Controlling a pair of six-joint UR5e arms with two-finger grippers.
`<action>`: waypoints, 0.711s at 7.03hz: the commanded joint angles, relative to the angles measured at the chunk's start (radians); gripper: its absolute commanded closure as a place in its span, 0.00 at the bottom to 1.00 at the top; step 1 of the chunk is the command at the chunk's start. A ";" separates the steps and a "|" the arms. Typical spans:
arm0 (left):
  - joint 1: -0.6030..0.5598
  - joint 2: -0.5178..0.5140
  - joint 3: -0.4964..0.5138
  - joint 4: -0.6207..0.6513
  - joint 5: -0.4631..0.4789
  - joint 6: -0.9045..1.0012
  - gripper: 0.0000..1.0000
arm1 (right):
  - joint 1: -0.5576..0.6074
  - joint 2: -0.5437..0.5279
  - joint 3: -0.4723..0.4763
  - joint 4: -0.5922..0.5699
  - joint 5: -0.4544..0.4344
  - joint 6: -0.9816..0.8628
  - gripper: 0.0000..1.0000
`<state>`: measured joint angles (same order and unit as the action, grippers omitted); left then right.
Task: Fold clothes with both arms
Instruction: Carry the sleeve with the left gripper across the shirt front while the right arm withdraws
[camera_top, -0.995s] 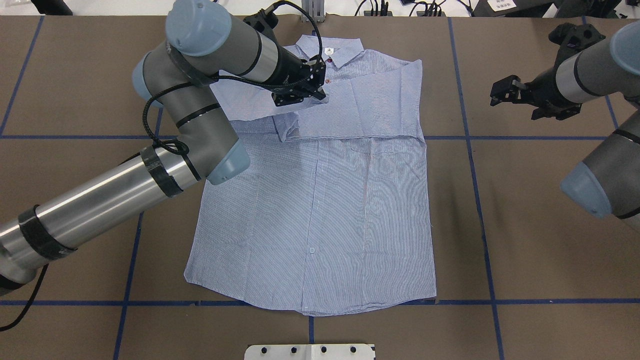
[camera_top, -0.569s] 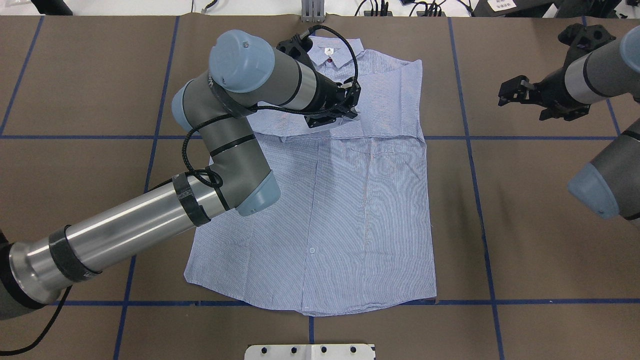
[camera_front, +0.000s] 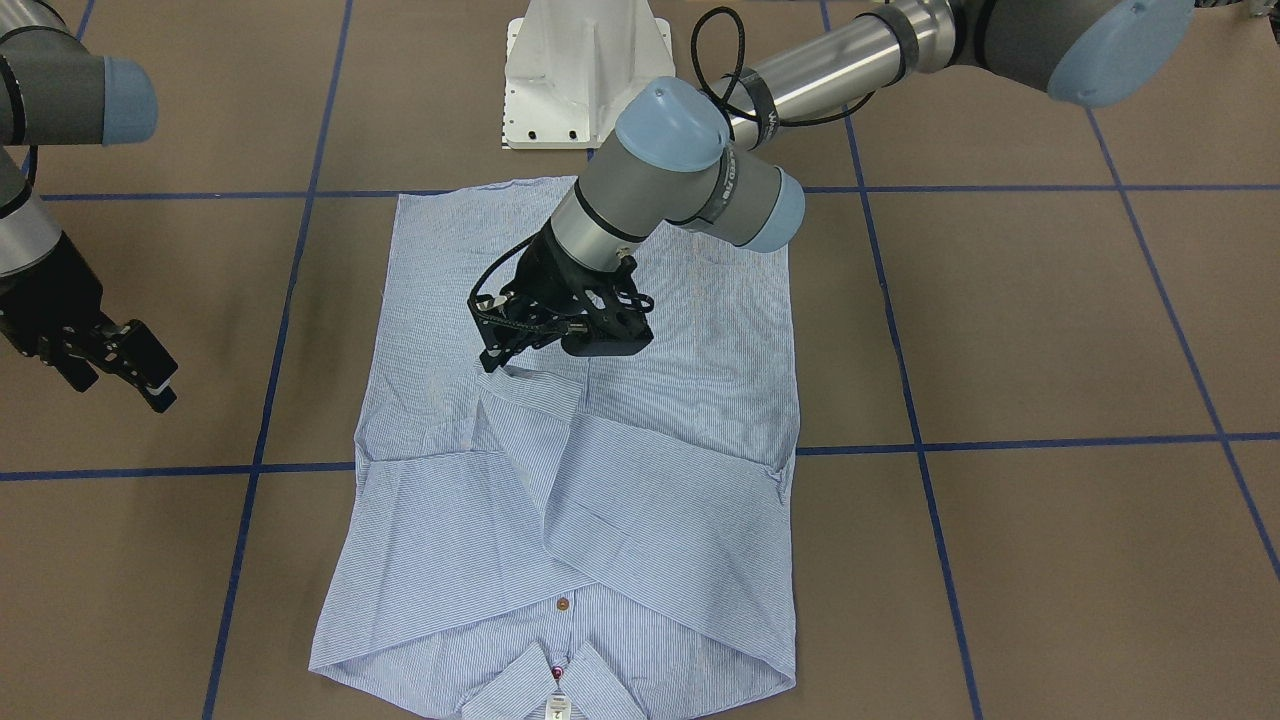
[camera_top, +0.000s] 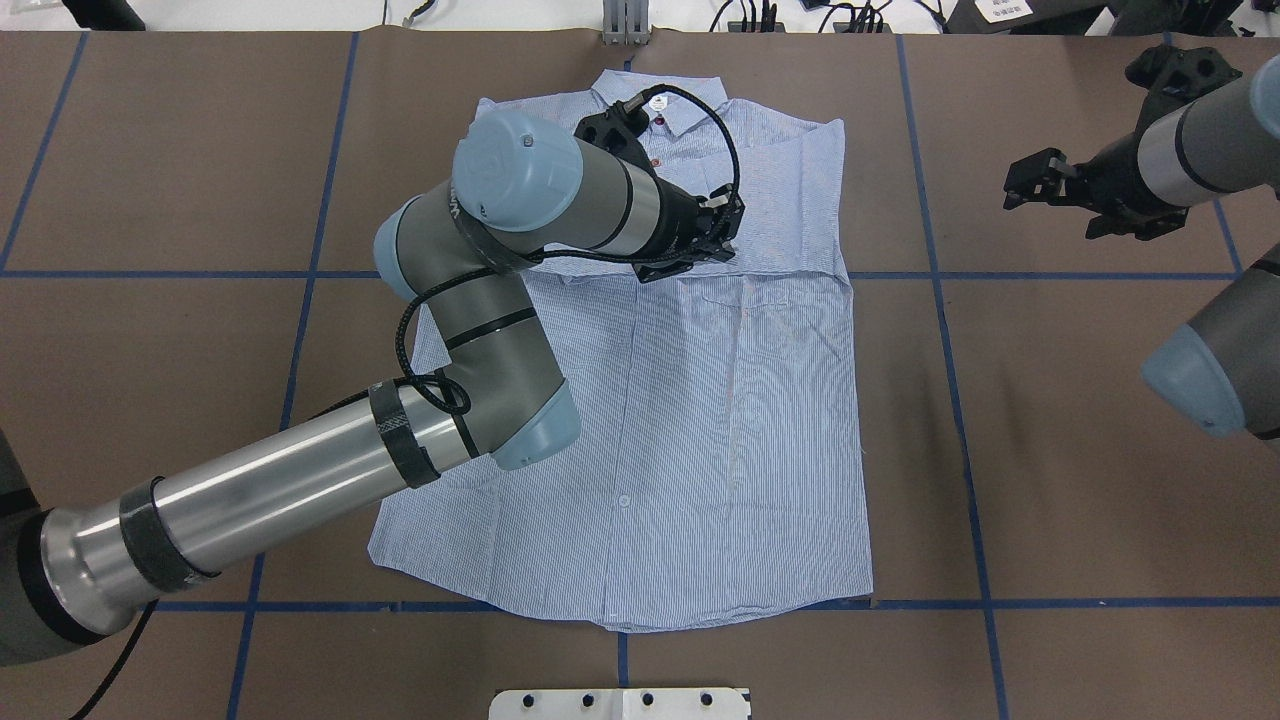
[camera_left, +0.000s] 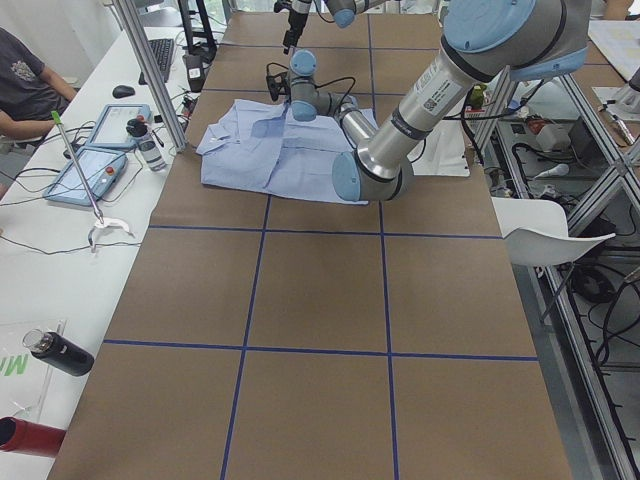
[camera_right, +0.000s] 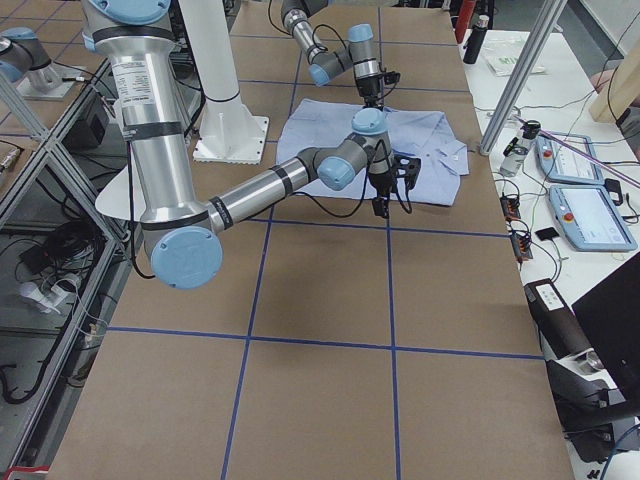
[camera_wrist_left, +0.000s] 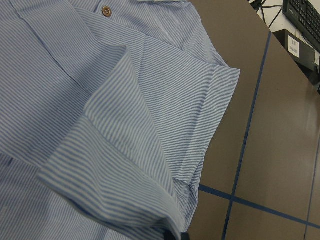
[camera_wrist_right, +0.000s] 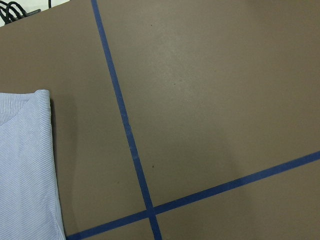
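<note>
The light blue striped shirt (camera_top: 700, 430) lies flat on the brown table, collar (camera_front: 555, 685) at the far side from the robot's base. Both sleeves are folded across the chest (camera_front: 600, 500). My left gripper (camera_front: 497, 355) hovers low over the shirt's middle, shut on the cuff (camera_wrist_left: 115, 155) of one sleeve. One dark fingertip (camera_wrist_left: 175, 234) shows at that cuff's lower edge. Overhead, the left gripper (camera_top: 700, 258) sits over the folded sleeves. My right gripper (camera_top: 1018, 188) hangs open above bare table, well off the shirt's edge (camera_wrist_right: 25, 165), holding nothing.
Blue tape lines (camera_top: 940, 300) divide the table into squares. The white pedestal base (camera_front: 580, 70) stands at the robot's side. A side bench with teach pendants (camera_left: 85, 170), bottles and a seated person (camera_left: 30, 80) runs along the far edge.
My left gripper moved right and toward the robot across the chest, drawing the sleeve cuff with it. The right gripper drifted slightly outward.
</note>
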<state>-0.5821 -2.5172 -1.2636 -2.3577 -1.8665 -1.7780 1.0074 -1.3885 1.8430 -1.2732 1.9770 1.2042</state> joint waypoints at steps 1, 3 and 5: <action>0.048 -0.028 0.004 0.000 0.062 0.000 0.36 | 0.013 -0.015 0.010 0.000 0.000 0.000 0.00; 0.077 -0.037 0.006 -0.002 0.128 0.008 0.11 | 0.013 -0.020 0.019 0.000 0.002 0.000 0.00; 0.074 -0.043 -0.014 0.000 0.127 0.012 0.11 | 0.011 -0.032 0.054 0.000 0.003 0.017 0.00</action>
<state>-0.5078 -2.5592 -1.2639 -2.3588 -1.7421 -1.7694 1.0198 -1.4113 1.8731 -1.2732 1.9791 1.2115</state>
